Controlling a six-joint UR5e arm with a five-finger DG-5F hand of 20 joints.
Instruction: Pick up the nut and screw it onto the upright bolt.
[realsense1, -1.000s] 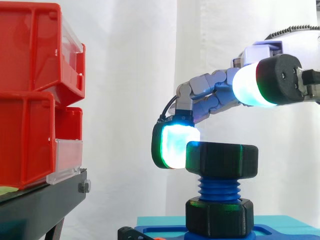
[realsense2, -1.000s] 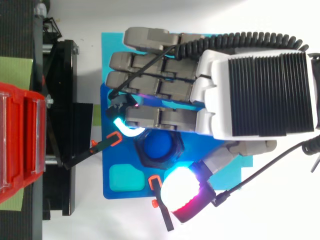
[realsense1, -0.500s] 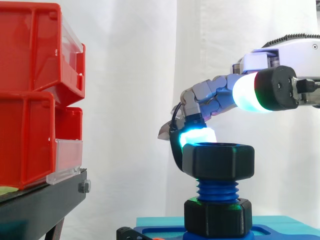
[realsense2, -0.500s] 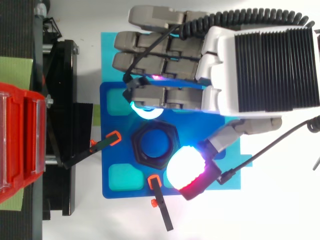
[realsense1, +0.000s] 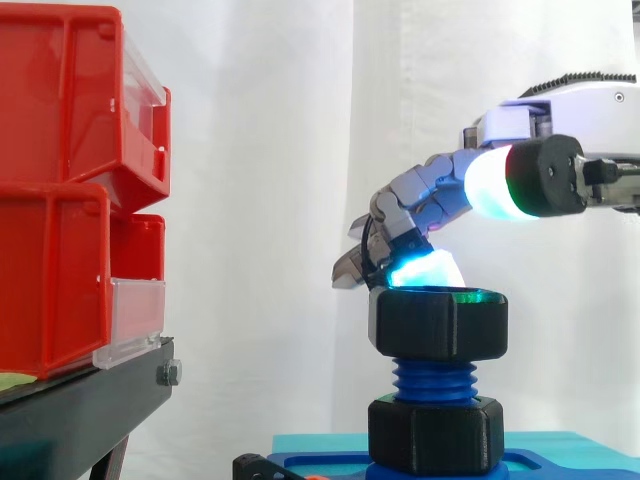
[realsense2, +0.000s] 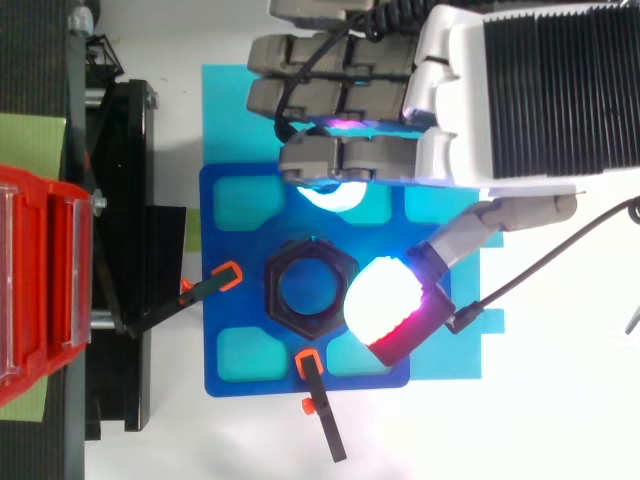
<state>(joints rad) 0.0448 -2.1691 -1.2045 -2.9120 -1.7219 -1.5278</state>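
Nut (realsense1: 437, 322) sits on top of the upright bolt (realsense1: 434, 380), axis straight up. Robot hand (realsense2: 455, 120) is spread, holding nothing. Seen from above, fingers (realsense2: 330, 160) hang at 12 o'clock of the nut, thumb pad (realsense2: 385, 300) just beside it at 3 o'clock. Guessing it needs to close in.

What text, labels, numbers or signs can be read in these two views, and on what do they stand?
None: no readable word, number or sign in either view.
Red bins: the clear label holder on the lower front shows no print.
Nut, bolt, blue base plate: plain, unmarked.
Hand: no marking shows.
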